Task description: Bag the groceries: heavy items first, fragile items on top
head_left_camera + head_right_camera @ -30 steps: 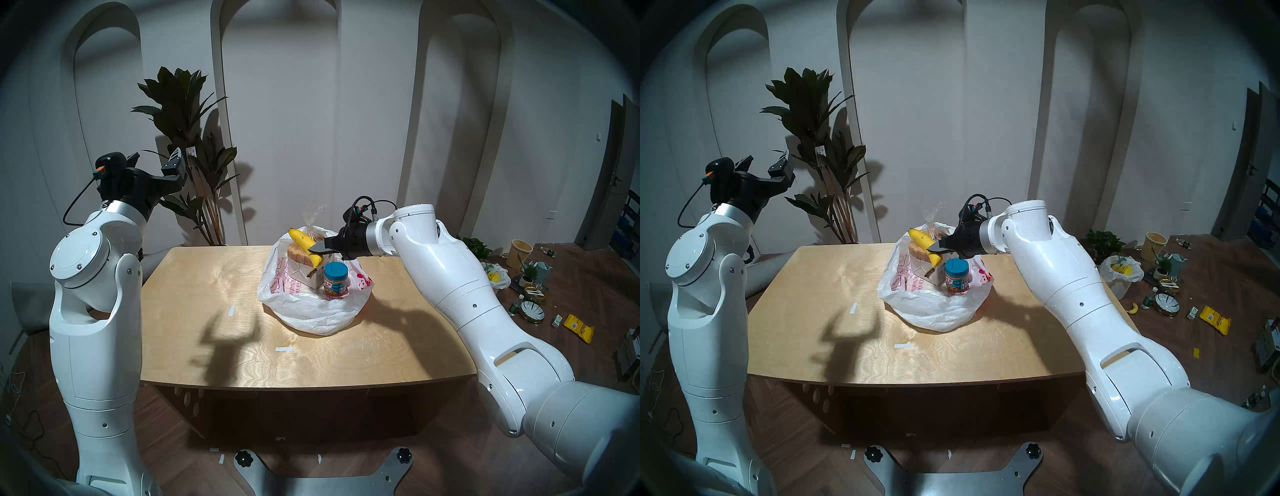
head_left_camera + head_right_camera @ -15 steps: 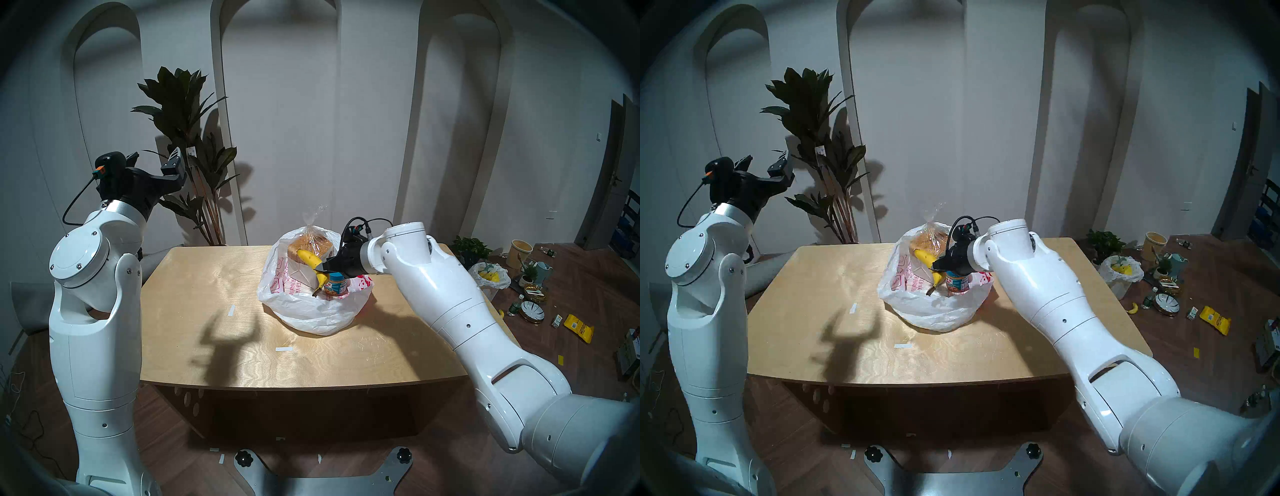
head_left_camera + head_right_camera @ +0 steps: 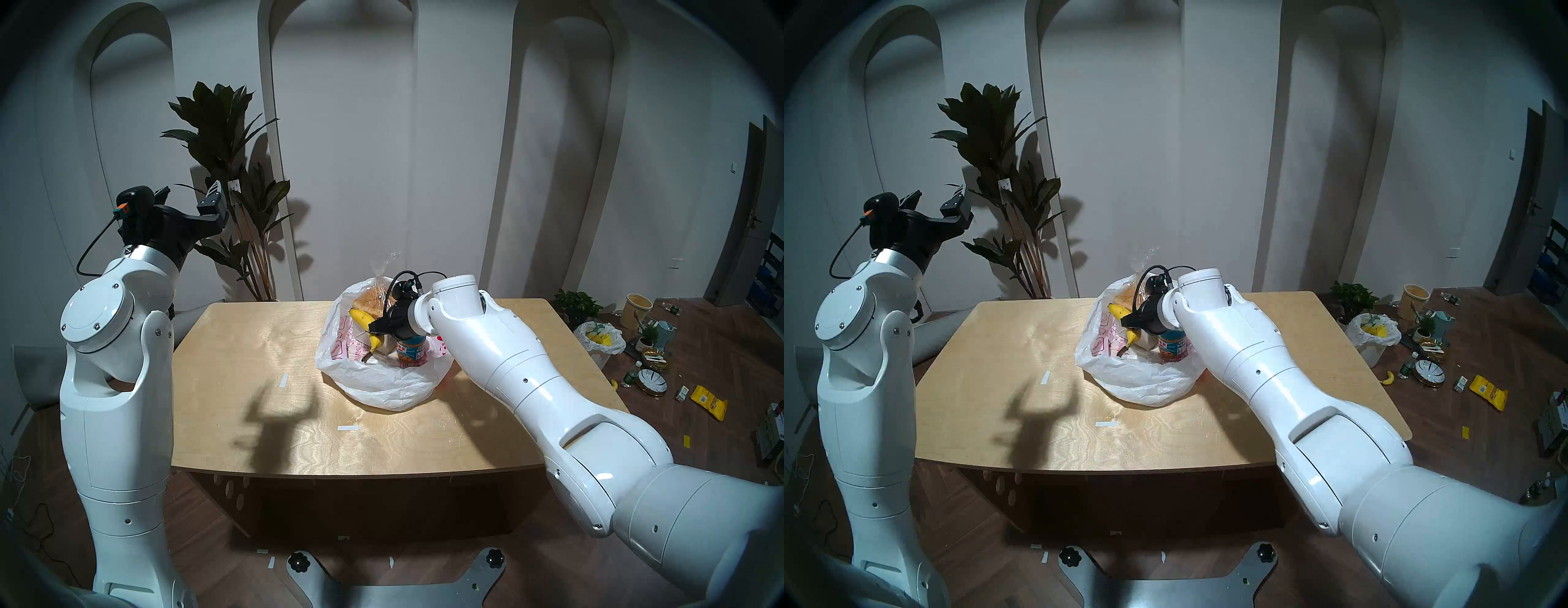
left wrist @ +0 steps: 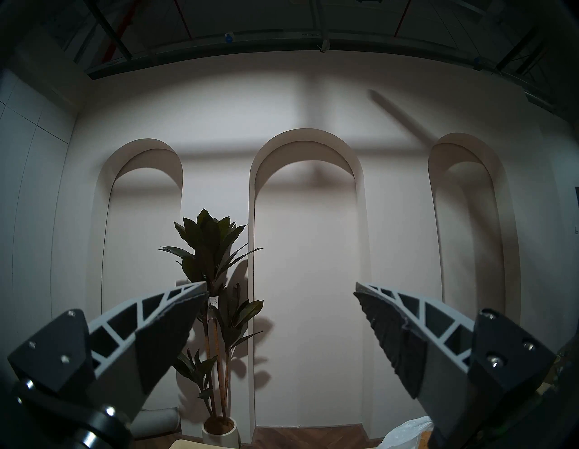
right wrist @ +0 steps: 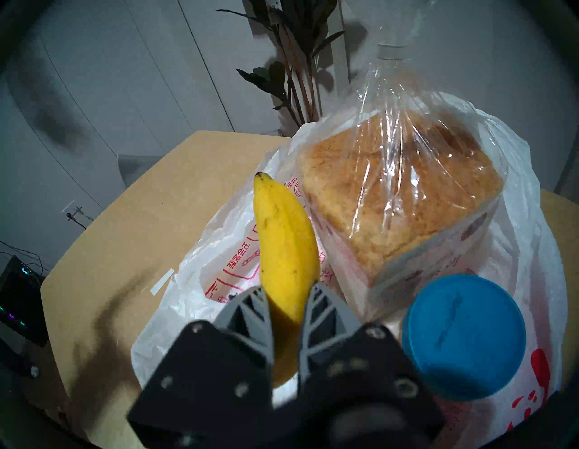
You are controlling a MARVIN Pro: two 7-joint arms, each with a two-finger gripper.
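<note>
The right gripper (image 3: 375, 329) is carrying the banana (image 3: 367, 326) lower and further over the open white bag (image 3: 373, 382) than a second ago, when the fruit was riding high above the loaf (image 5: 404, 200). Its fingers (image 5: 250, 313) are pinching the banana narrowly at mid-length: the blunt end is sticking out beyond the fingertips toward the bag's far-left rim, the stem is hanging below them, near the bag's floor. The wrapped loaf is sitting just past the fingertips to their right, and the blue-lidded jar (image 5: 463, 335) is standing beside the right finger, both already inside the bag. With the heavy jar and the bread in place, the last fragile item appears to be nearing its release. The right arm is reaching forward and leftward across the table (image 3: 254, 382), wrist angling downward. The left gripper (image 4: 280, 301) is waiting raised off to the side, fingers spread wide and empty, pointing at the arched wall.
</note>
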